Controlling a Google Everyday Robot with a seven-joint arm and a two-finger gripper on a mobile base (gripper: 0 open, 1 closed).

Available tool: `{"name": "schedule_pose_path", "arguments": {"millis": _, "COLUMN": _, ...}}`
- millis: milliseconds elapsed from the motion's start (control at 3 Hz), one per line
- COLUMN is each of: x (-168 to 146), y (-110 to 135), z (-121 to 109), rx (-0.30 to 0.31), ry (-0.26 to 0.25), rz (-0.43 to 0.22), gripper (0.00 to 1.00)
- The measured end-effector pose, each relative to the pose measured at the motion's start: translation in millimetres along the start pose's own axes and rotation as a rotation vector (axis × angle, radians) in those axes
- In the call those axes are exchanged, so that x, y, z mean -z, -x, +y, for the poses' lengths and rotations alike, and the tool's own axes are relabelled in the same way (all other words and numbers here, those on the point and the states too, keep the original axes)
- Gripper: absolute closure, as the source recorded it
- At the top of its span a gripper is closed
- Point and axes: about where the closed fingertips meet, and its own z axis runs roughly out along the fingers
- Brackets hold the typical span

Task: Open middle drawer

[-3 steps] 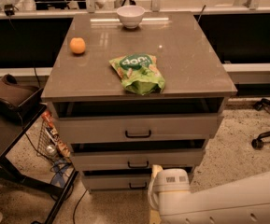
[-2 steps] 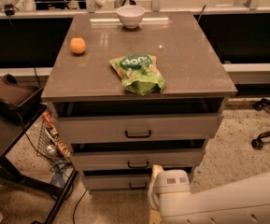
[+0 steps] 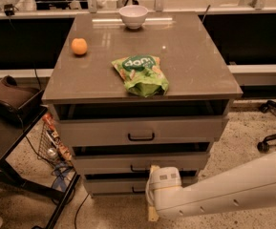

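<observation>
My gripper [image 3: 162, 184] sits low in front of the cabinet, just right of and below the middle drawer [image 3: 104, 162] handle [image 3: 138, 168]; whether it is parted or closed, I cannot tell. The drawer front runs left to right, so I judge the pull must come straight out towards me.

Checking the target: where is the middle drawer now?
In the camera view, the middle drawer sits low at centre, under the top drawer and above the bottom drawer; the gripper is in front of its lower edge.
</observation>
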Motion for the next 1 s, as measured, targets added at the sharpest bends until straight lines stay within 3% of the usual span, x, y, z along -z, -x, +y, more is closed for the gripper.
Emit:
{"name": "schedule_pose_path", "arguments": {"millis": 667, "x": -56, "y": 3, "z": -5, "rx": 0.043, "ry": 0.016, "rz": 0.007, "gripper": 0.0}}
{"name": "schedule_pose_path", "arguments": {"millis": 1000, "x": -79, "y": 12, "z": -4, "rx": 0.097, "ry": 0.008, "rz": -0.001, "gripper": 0.0}}
